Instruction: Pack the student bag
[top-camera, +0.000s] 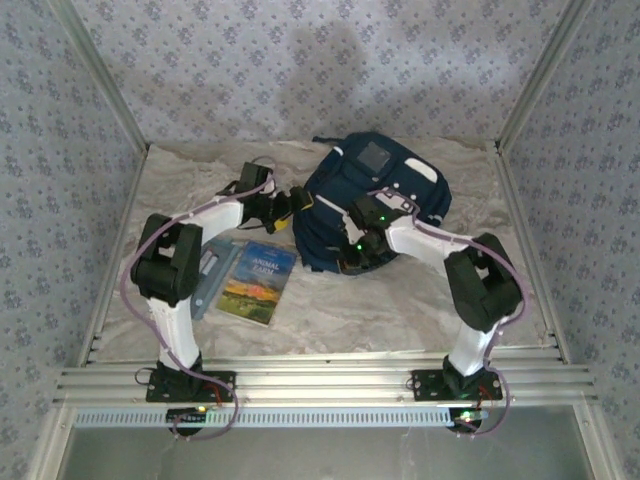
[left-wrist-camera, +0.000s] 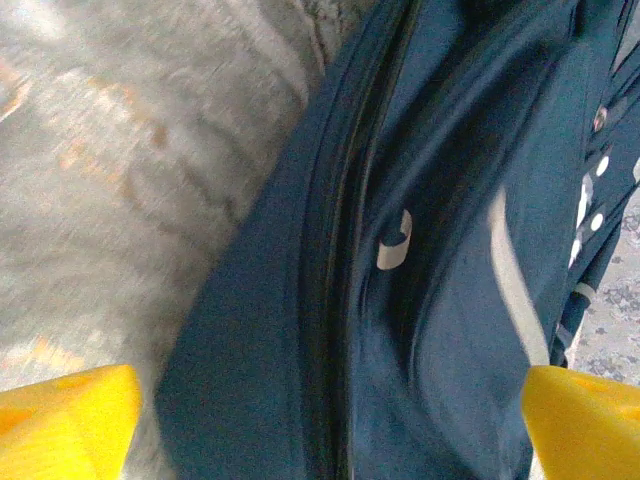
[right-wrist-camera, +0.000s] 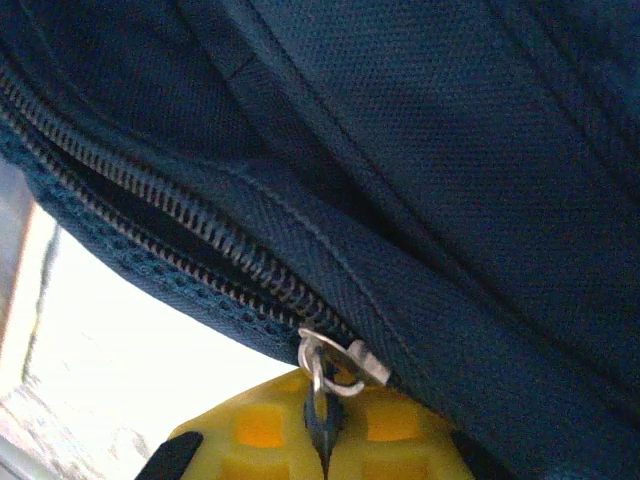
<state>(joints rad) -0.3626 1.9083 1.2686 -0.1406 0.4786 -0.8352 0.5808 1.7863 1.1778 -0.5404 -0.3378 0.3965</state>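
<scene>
student bag (top-camera: 378, 195) lies at the back of the table (top-camera: 400, 310), a bit to the right. it is dark blue with a grey square patch on top. from up high i see my left claw (top-camera: 292, 208) at the bag's left edge and my right claw (top-camera: 358, 245) down on the bag's near edge. a book (top-camera: 258, 282) that says animal farm lies flat near my left arm, apart from the bag. a grey-blue flat thing (top-camera: 212, 278) lies just beside the book, partly under that arm.

from my left wrist, the bag is right under me. my left claw (left-wrist-camera: 320, 440) is wide open. its yellow fingers (left-wrist-camera: 65, 425) sit far apart in the bottom corners and hold nothing. a dark zip line runs up the cloth, with a small white tab (left-wrist-camera: 393, 245) beside it. a white stripe (left-wrist-camera: 515, 290) runs down the right part. this picture is blurry.

from my right wrist, the blue cloth is very close. the zip (right-wrist-camera: 200, 240) runs across it. my right claw (right-wrist-camera: 322, 440) is closed tight on the zip pull (right-wrist-camera: 325, 365), and its silver ring sits just above my fingers.
</scene>
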